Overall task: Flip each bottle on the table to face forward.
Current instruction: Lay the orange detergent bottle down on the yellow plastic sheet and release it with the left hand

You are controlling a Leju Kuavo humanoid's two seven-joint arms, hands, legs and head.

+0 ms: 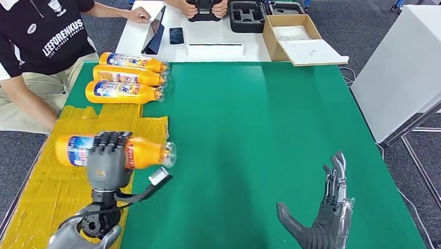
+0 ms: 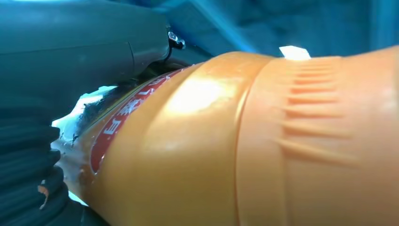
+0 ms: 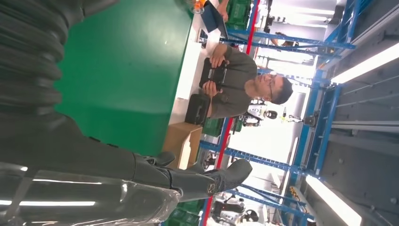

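My left hand (image 1: 108,158) grips an orange bottle (image 1: 144,153) around its middle, lying sideways above the yellow strip at the table's left, cap end to the right. Seen from the left wrist, that bottle (image 2: 263,146) is pressed close against the hand (image 2: 70,52), its red label edge showing. Three more orange bottles lie side by side at the far left of the green mat: the farthest (image 1: 132,61), the middle one (image 1: 128,75) and the nearest (image 1: 122,92). My right hand (image 1: 324,217) hovers open over the mat's near right, holding nothing; its fingers (image 3: 207,179) are spread.
A person in a black shirt (image 1: 39,32) sits at the far left, close to the bottle row. Another person's hands (image 1: 203,5) hold a controller behind the white table (image 1: 210,41). A cardboard box (image 1: 296,38), a black case (image 1: 246,16), a tablet (image 1: 155,31) and a phone (image 1: 176,35) lie there.
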